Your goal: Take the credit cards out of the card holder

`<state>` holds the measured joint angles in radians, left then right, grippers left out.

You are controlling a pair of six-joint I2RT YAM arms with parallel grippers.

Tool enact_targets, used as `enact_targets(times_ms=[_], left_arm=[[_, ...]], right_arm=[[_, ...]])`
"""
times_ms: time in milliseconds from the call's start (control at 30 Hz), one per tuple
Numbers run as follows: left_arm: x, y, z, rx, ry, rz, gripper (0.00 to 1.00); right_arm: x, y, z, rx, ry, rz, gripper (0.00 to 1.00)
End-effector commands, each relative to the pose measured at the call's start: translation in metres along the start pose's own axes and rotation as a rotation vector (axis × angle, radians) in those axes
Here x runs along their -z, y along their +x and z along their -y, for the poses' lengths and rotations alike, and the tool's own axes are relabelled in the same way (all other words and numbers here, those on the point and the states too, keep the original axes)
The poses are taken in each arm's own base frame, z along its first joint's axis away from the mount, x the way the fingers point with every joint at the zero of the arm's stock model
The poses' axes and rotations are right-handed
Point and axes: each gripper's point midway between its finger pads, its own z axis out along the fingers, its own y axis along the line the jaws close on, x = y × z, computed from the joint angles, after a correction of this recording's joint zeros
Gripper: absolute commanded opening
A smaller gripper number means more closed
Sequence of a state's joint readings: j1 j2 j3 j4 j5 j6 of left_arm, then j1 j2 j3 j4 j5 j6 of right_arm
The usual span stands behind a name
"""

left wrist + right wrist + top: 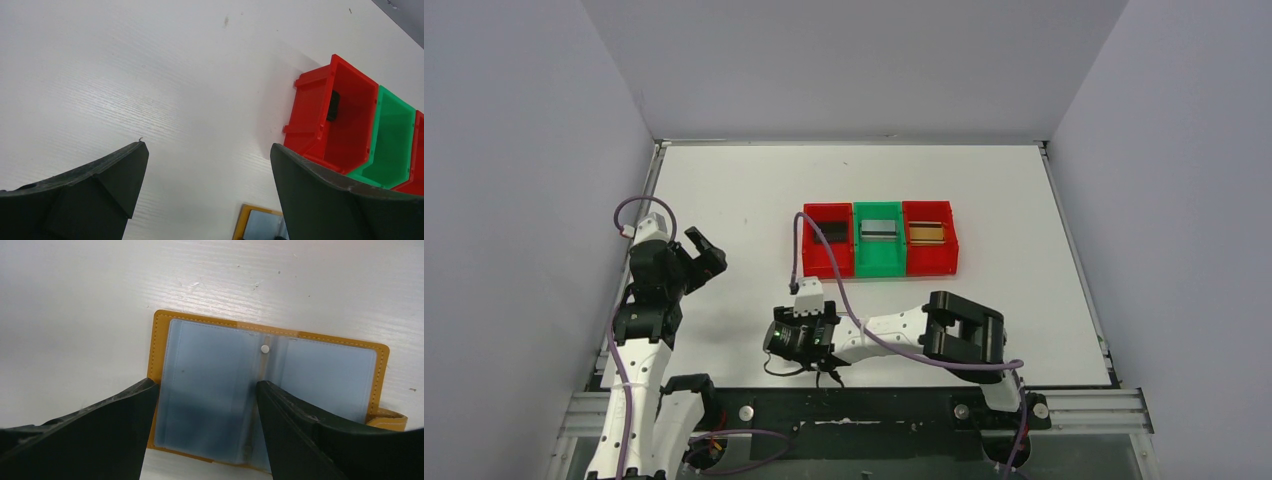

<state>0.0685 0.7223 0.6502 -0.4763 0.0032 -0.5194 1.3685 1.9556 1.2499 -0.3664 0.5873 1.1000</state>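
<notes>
The tan card holder (pixel 320 375) lies open and flat on the table, its pale blue-grey pockets facing up. My right gripper (pixel 206 385) is open just above it, with its fingers on either side of the left pocket. In the top view the right gripper (pixel 786 342) hides the holder. The black card (pixel 832 232) lies in the left red bin (pixel 816 262), the silver-grey card (pixel 879 229) in the green bin (pixel 879 262), and the gold-brown card (pixel 927 233) in the right red bin (pixel 932 262). My left gripper (pixel 709 252) is open and empty over bare table. One corner of the holder (pixel 252 224) shows in its view.
The three bins stand side by side at mid table. The left wrist view shows the left red bin (pixel 310 100) with the black card (pixel 333 105) and the green bin (pixel 395 145). Grey walls enclose the white table (pixel 724 180) on three sides.
</notes>
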Motion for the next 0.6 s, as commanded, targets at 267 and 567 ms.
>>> enact_targets(times_ms=[267, 567], left_arm=[[0.003, -0.012, 0.009, -0.003, 0.034, 0.044, 0.96], [0.003, -0.012, 0.011, -0.006, 0.044, 0.044, 0.96]], right_arm=[[-0.021, 0.028, 0.027, 0.062, 0.219, -0.047, 0.63], [-0.015, 0.011, 0.014, 0.022, 0.083, -0.031, 0.41]])
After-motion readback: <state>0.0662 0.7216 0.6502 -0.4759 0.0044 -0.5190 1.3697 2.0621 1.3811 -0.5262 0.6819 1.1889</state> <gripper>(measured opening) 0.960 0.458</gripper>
